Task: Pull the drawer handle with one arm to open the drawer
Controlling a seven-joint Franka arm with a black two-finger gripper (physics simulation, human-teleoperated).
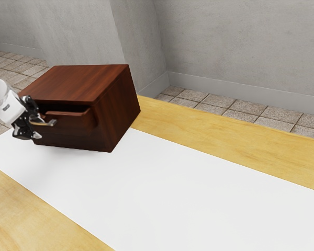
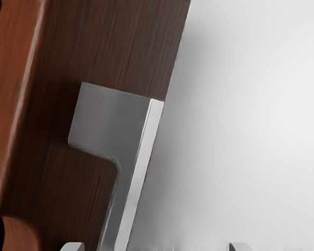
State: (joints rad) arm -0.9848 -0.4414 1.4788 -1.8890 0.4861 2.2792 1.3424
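A dark wooden cabinet (image 1: 94, 83) stands on the table at the exterior view's left. Its drawer (image 1: 68, 124) faces left and sticks out a little from the body, with a gap line along its top. A silver bar handle (image 1: 45, 123) juts from the drawer front. My black gripper (image 1: 27, 125) sits at that handle. In the wrist view the handle (image 2: 131, 151) runs down the brown drawer front (image 2: 94, 47) and passes between my fingertips (image 2: 72, 247), nearer one than the other. The gripper (image 2: 156, 247) stands open around the bar.
The cabinet rests on a white mat (image 1: 172, 183) that covers the middle of the light wooden table (image 1: 240, 136). Tiled floor (image 1: 261, 110) and grey walls lie behind. The mat stretches bare toward the exterior view's right.
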